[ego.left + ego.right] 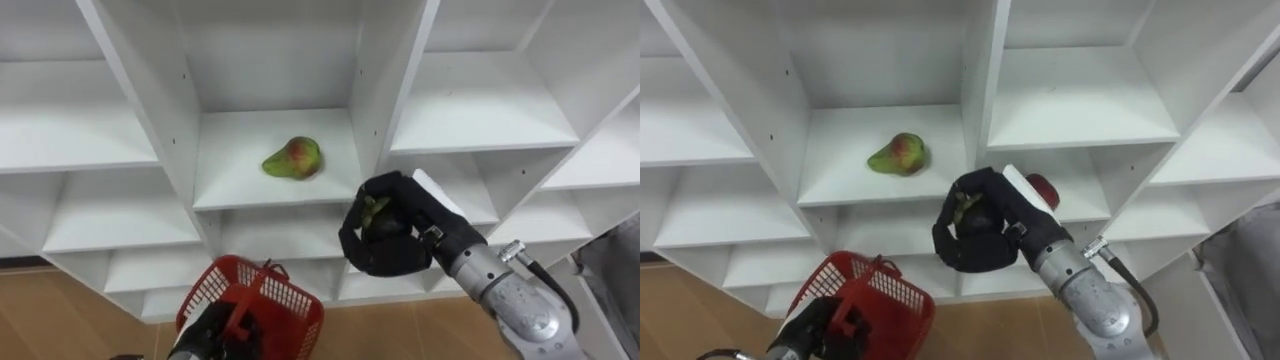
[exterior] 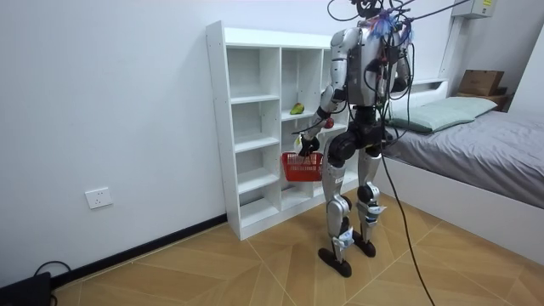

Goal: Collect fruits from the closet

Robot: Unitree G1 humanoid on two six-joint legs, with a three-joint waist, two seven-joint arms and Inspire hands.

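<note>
A green and red pear-shaped fruit lies on a middle shelf of the white closet. My right hand is in front of the shelf edge, just right of and below that fruit. Its fingers are curled round a dark round fruit with a green leafy top. A red round thing peeks out behind this hand in the compartment to the right, mostly hidden. Low at the left, my left hand grips the handle of a red wire basket. In the room view I stand upright facing the closet, with the basket at hip height.
The closet's other compartments look bare. Wooden floor shows below. In the room view a bed stands behind me at the right, and a white wall is left of the closet.
</note>
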